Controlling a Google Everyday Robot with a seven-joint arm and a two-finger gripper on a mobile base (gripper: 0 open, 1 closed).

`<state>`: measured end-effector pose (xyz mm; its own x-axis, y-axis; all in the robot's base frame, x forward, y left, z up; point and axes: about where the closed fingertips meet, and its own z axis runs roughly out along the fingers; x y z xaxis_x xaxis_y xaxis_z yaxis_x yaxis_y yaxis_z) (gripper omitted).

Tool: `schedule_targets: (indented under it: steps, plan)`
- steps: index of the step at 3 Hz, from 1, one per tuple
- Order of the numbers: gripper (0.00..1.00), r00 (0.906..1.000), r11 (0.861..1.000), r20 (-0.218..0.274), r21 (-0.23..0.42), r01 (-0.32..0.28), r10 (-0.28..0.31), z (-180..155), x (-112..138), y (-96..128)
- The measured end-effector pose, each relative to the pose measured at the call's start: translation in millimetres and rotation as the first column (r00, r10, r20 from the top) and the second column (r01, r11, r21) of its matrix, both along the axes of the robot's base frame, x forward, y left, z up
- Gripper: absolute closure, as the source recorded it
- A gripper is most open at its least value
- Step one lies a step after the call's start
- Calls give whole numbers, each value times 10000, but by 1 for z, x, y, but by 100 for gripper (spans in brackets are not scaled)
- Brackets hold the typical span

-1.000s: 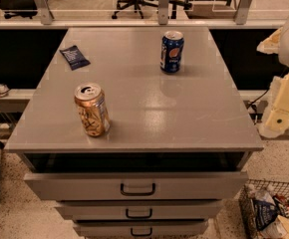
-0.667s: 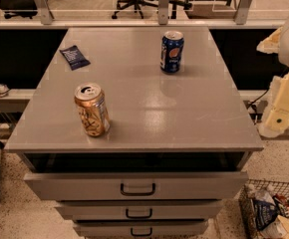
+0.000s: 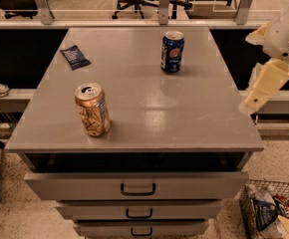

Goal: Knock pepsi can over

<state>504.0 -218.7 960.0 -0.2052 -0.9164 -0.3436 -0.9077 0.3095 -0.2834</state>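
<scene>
The pepsi can is dark blue with a round logo and a silver top. It stands upright on the grey cabinet top, at the far right of middle. My gripper shows as cream-coloured parts at the right edge of the camera view, beside the cabinet's right side and well to the right of the can. It touches nothing.
A gold can stands upright at the front left. A small dark-blue packet lies at the far left. Drawers are below the top, the upper one slightly open. A wire basket of snacks sits on the floor at the right.
The arm parts at the right edge have shifted slightly. The cans and packet stand where they did.
</scene>
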Motion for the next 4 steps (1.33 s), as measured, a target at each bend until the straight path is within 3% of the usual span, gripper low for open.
schedule_targets:
  steps: [2,3,4]
  plan:
    - [0,9954,9859,933,1675,63,-222,-17,97,8]
    - [0,9920,9622,1181,2723,103,-440,-25,133,15]
    - [0,9891,9286,1344,3710,60,-601,-31,160,29]
